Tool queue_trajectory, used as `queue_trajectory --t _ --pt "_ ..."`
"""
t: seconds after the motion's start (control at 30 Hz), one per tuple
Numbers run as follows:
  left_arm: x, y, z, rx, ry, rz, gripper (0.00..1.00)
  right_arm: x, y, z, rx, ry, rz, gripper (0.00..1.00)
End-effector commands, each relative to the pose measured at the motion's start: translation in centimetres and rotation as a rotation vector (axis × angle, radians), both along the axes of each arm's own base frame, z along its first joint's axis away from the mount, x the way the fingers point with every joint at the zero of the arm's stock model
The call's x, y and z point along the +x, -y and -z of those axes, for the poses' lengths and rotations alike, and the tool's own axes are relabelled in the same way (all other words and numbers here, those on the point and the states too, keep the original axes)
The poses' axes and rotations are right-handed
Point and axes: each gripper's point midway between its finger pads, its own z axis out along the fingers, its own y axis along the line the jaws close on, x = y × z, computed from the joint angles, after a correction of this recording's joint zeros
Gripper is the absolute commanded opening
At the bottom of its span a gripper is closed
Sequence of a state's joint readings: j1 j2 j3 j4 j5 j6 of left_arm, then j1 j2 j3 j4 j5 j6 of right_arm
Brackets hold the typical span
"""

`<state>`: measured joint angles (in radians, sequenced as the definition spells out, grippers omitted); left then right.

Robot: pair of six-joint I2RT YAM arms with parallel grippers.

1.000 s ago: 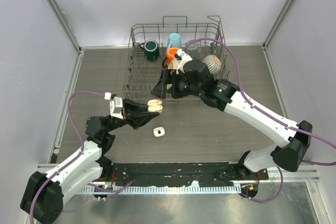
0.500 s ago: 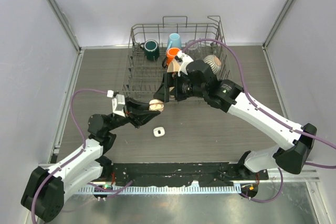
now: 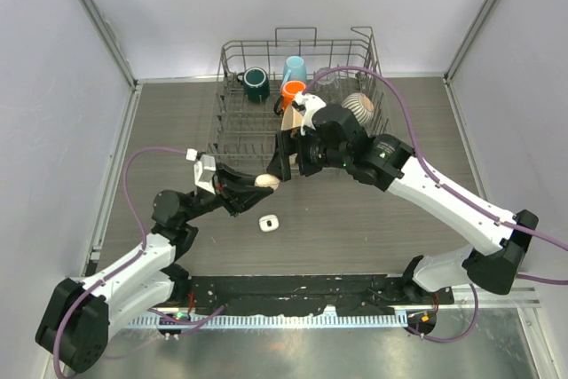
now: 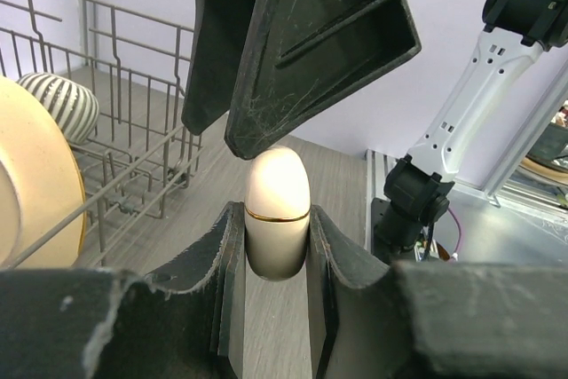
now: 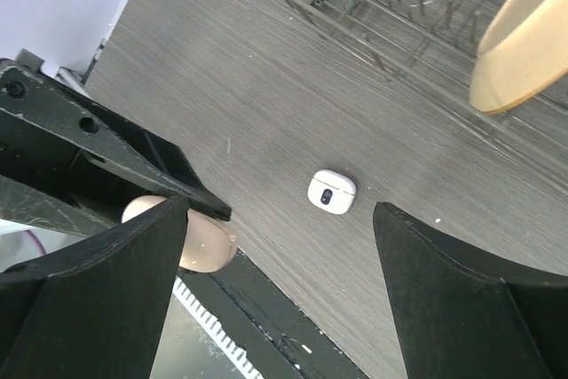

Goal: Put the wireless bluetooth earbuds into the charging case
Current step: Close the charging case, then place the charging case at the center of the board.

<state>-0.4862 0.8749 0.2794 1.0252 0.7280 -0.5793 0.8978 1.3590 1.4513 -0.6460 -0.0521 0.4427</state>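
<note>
A: How do the left jaws stand?

B: They are drawn in to a narrow gap and grip the charging case [image 4: 277, 197], a cream egg-shaped shell with a thin gold seam round it. The two dark fingers [image 4: 222, 255] press its lower half from either side. The rounded top stands upright and clear above them, and the halves meet at the seam.

A: And the right jaws?

B: They are spread wide with nothing between them, hanging just over the case and pointing down at it. In the left wrist view one finger [image 4: 319, 51] of the right arm ends right at the top of the case. Whether it touches cannot be told.

A: Where does that put the case?

B: It is held up off the worktop [image 3: 160, 130], just in front of the wire dish rack [image 3: 219, 122], near the middle of the overhead view.

A: What lies under it?

B: A small white rounded piece [image 5: 332, 191] with a dark mark lies flat on the worktop, near the left jaws but apart from them, on the near side. It is too small to tell whether it is a case or an earbud.

A: And in the rack?

B: A dark green mug [image 3: 256, 83], a light blue mug [image 3: 294, 68] and an orange mug [image 3: 292, 90] sit toward the back. A striped bowl [image 3: 358, 106] is at the right. A cream plate [image 4: 35, 184] stands on edge by the right arm's wrist.
</note>
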Motion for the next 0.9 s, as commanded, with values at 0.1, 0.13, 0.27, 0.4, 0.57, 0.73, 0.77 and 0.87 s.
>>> queue_trajectory --t 0.1,0.13,0.27,0.4,0.57,0.73,0.77,0.87 --pt "1.4 -0.2 -2.9 -0.051 -0.048 -0.054 0.0 2.7 4.9 -1.5 -0.09 0.12 0.271 0.9" --pt "2.4 -0.1 -3.2 -0.079 -0.118 -0.095 0.0 3.4 6.0 -1.9 -0.077 0.121 0.366 0.91" --pt "0.3 4.6 1.6 0.142 -0.3 0.038 0.0 5.4 10.8 -3.4 -0.026 0.178 0.625 0.93" --pt "-1.6 7.0 4.8 0.245 -0.384 0.083 0.0 5.6 13.2 -4.0 0.035 0.181 0.735 0.93" --pt "-1.6 7.5 8.4 0.249 -0.574 0.038 0.01 4.8 16.8 -4.2 0.099 0.206 0.876 0.94" --pt "-0.3 7.4 12.6 0.284 -0.744 -0.107 0.0 4.6 18.2 -4.4 0.134 0.216 0.927 0.94" --pt "-0.3 7.5 13.0 0.265 -0.79 -0.108 0.0 4.5 18.3 -4.3 0.137 0.216 0.929 0.95" --pt "0.0 8.3 14.7 0.253 -0.867 -0.112 0.0 4.5 18.3 -4.1 0.14 0.212 0.929 0.95"
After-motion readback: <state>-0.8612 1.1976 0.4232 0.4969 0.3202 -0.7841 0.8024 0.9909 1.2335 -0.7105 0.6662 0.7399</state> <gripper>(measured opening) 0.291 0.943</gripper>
